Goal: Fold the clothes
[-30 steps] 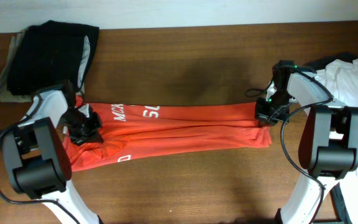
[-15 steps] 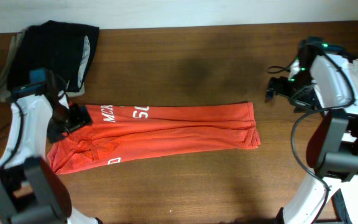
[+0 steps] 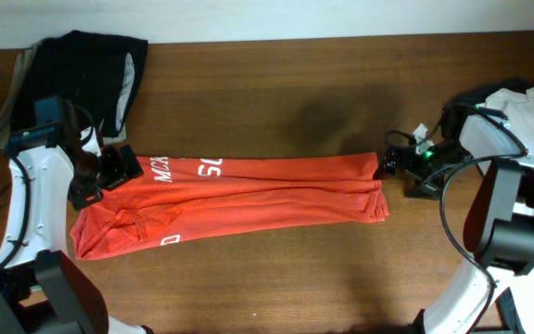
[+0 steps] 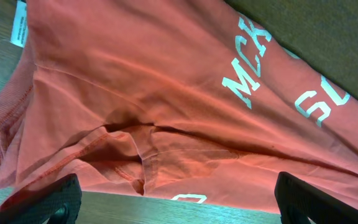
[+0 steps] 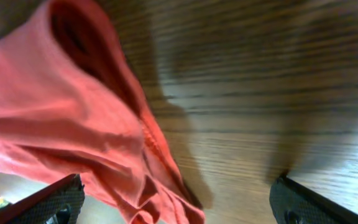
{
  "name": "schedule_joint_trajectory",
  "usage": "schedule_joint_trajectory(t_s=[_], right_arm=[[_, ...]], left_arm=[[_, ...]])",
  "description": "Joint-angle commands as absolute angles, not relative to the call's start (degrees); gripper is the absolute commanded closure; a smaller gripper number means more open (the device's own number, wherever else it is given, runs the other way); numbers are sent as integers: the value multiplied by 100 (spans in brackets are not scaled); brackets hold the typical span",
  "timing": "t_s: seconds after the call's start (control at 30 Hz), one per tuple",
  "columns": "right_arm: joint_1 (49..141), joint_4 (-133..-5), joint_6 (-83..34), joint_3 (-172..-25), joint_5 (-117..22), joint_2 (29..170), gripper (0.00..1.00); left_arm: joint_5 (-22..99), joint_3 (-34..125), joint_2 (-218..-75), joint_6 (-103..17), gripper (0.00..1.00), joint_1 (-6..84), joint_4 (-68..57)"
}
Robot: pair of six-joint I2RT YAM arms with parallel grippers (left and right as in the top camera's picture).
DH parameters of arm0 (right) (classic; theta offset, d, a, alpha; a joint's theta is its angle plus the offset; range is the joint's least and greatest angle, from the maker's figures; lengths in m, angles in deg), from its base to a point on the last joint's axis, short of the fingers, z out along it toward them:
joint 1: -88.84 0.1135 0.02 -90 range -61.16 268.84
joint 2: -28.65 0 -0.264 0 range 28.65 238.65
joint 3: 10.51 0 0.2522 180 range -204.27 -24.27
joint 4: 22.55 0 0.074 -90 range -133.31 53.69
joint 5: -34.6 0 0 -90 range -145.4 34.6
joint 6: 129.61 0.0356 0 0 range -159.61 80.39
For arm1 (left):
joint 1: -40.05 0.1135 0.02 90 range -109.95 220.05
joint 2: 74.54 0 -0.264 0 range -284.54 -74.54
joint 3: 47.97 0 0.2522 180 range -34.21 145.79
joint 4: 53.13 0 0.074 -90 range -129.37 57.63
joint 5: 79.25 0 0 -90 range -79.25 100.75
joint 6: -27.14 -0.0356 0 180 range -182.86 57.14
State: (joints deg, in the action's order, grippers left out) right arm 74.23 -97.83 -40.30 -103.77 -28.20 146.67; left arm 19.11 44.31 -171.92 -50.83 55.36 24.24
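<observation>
red-orange t-shirt [image 3: 248, 190] lies folded lengthwise into a long, creased band across the middle of the wooden worktop [image 3: 276, 93], with white lettering [image 3: 188, 170] showing near its left end. left claw [image 3: 109, 174] hovers over that end, fingers spread wide, holding nothing. right claw [image 3: 387, 165] sits at the right end, likewise spread and empty.

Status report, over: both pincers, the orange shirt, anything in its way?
Left pincer open, right pincer open, both empty. Orange shirt lies on table in long folded strip. Black garment, white cloth off to the sides, not on it.
</observation>
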Motion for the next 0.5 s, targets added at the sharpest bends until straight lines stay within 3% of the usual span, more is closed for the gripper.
schedule_joint_trajectory(t_s=[0.0, 0.17, 0.37, 0.43, 0.47], right_arm=[[7464, -9418, -4286, -9916, -2424, 14704, 1], [7565, -8738, -4419, -9383, -1755, 14704, 1], [8343, -8253, -4364, -8998, -1447, 14709, 0], [8588, -8235, -4277, -9000, -1452, 14709, 9], [8651, -8207, -4135, -9000, -1493, 14709, 23]], left_arm=[[2005, 4459, -17181, -5065, 1, 5558, 2435], [2005, 4459, -17181, -5065, 1, 5558, 2433], [2005, 4459, -17181, -5065, 1, 5558, 2431], [2003, 4459, -17181, -5065, 1, 5558, 2433], [2003, 4459, -17181, -5065, 1, 5558, 2433]])
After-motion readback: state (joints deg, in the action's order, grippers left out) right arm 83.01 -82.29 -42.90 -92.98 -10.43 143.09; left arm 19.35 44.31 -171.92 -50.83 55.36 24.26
